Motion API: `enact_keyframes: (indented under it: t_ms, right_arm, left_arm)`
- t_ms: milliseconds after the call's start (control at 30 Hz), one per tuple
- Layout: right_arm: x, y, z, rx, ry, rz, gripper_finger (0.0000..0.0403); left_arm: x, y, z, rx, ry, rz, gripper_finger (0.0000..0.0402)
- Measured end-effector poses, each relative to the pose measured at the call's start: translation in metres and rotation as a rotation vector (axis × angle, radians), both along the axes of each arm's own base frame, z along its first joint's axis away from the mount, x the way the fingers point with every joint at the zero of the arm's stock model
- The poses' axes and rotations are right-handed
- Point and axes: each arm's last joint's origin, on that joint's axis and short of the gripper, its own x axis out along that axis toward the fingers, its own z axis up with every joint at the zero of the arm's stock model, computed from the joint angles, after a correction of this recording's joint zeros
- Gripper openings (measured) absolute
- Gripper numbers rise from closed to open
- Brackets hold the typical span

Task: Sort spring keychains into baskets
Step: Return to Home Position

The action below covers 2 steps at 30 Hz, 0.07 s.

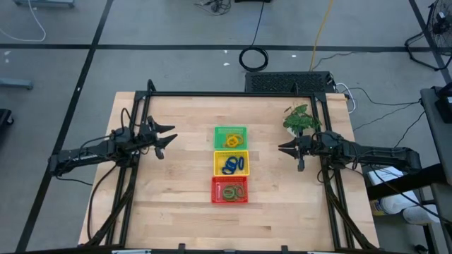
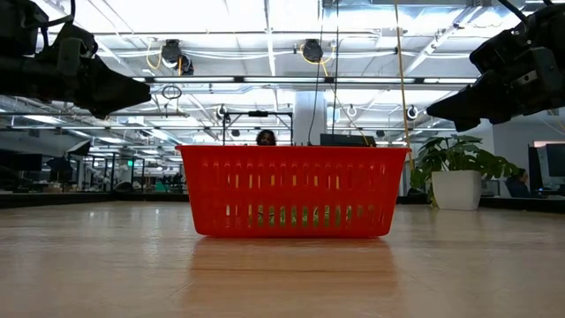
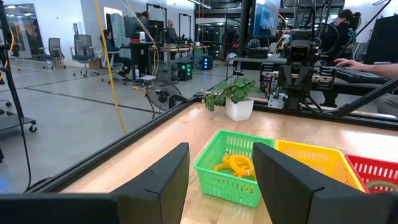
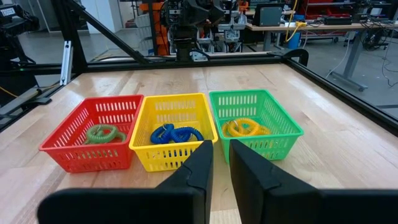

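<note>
Three baskets stand in a row at the table's middle: green [image 1: 230, 137] farthest, yellow [image 1: 231, 164] in the middle, red [image 1: 230, 190] nearest. Orange-yellow spring keychains [image 4: 244, 128] lie in the green basket, blue ones [image 4: 176, 134] in the yellow, green ones [image 4: 102, 133] in the red. My left gripper [image 1: 172, 134] hovers open to the left of the baskets, pointing level at them. My right gripper [image 1: 281, 148] hovers to their right, pointing level at them, fingers nearly together with nothing between them [image 4: 220, 144]. Both stand well above the table.
A potted plant [image 1: 300, 118] stands at the table's far right, close to my right arm. Black frame rails [image 1: 233, 94] run along the table's far and side edges. A black cable coil [image 1: 253, 58] lies on the floor beyond. A person [image 3: 345, 25] sits at a desk behind the table.
</note>
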Motion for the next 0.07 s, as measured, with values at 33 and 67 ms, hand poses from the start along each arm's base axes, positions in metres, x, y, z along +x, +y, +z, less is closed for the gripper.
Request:
enact_keyframes:
  t_ms: [33,67]
  right_arm:
    - [0.0000,0.0000,0.0000,0.000,0.000,0.000,0.0038]
    - [0.0000,0.0000,0.0000,0.000,0.000,-0.001,0.0038]
  left_arm:
    - [0.0000,0.0000,0.0000,0.000,0.000,0.000,0.0184]
    - [0.0000,0.0000,0.0000,0.000,0.000,0.000,0.0184]
